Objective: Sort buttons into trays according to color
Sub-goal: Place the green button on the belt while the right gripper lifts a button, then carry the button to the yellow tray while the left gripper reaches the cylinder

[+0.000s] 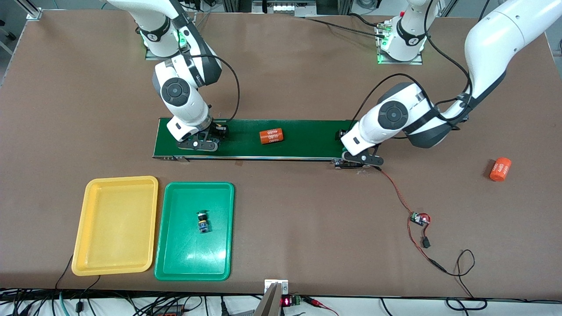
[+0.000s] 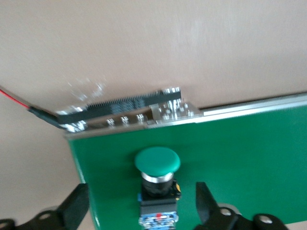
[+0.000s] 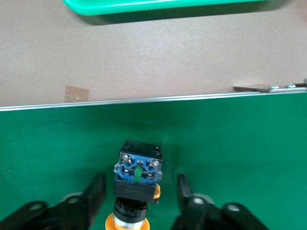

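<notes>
A green-capped button (image 2: 157, 161) lies on the dark-green belt (image 2: 249, 158) at the end toward the left arm. My left gripper (image 2: 140, 188) stands open around it, fingers (image 2: 79, 206) clear of its body. At the belt's other end a yellow-orange-capped button (image 3: 137, 170) lies between the fingers (image 3: 96, 191) of my right gripper (image 3: 140, 178), with a small gap on each side. In the front view both grippers, left (image 1: 358, 159) and right (image 1: 199, 144), sit low on the belt (image 1: 307, 140). Another green button (image 1: 203, 220) lies in the green tray (image 1: 184, 254). The yellow tray (image 1: 115, 219) beside it holds nothing.
An orange cylinder with white print (image 1: 270, 136) lies mid-belt; another (image 1: 500, 169) lies on the table toward the left arm's end. A small circuit board (image 1: 419, 218) with red and black wires trails from the belt's end. The green tray's edge (image 3: 168, 5) shows in the right wrist view.
</notes>
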